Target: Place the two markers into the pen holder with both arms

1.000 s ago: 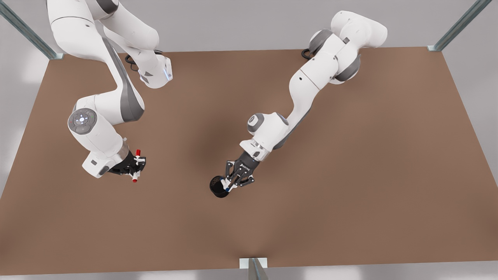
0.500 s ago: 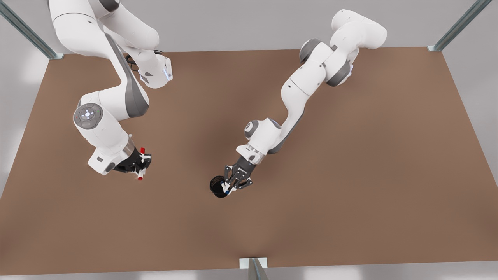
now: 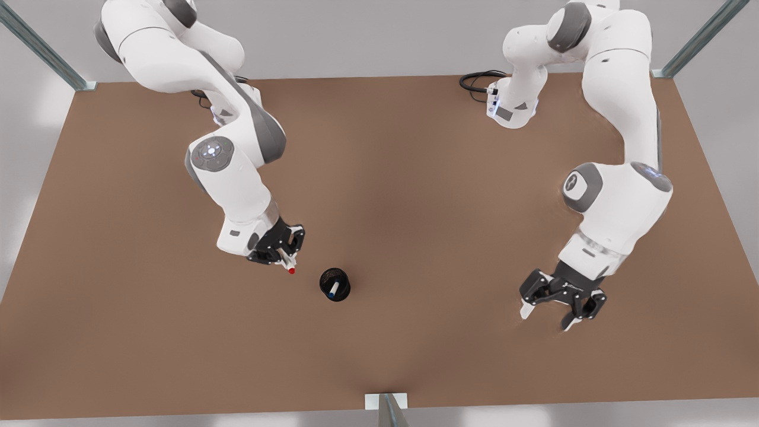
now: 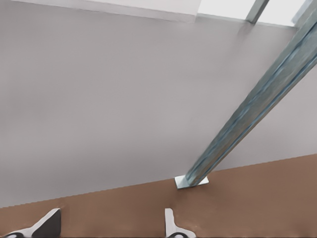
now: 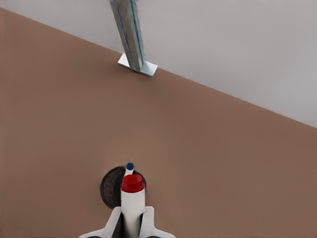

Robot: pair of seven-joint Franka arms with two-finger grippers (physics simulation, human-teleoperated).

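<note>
Two white jointed Franka arms stood over the brown matte tabletop [image 3: 415, 196], which was edged by metal frame posts [image 5: 130, 34] against a plain grey wall. We identified the arm on the front view's left as the right arm; its right gripper [image 3: 283, 254] hovered just beside the small black mesh-sided cylindrical pen holder [image 3: 335, 284], fingers clamped on the white-barrelled marker with red cap [image 5: 132, 203]. The arm on the front view's right was the left arm; its left gripper [image 3: 562, 299] waited well apart from the holder, white fingertips [image 4: 170, 220] spread wide and empty. The white-barrelled marker with blue end [image 3: 334, 289] stood inside the holder, leaning on its rim. We judged the task half done, with the red marker's delivery in hand. The next move called for centring the red tip over the holder's mouth, clear of the blue marker, then lowering and releasing.
</note>
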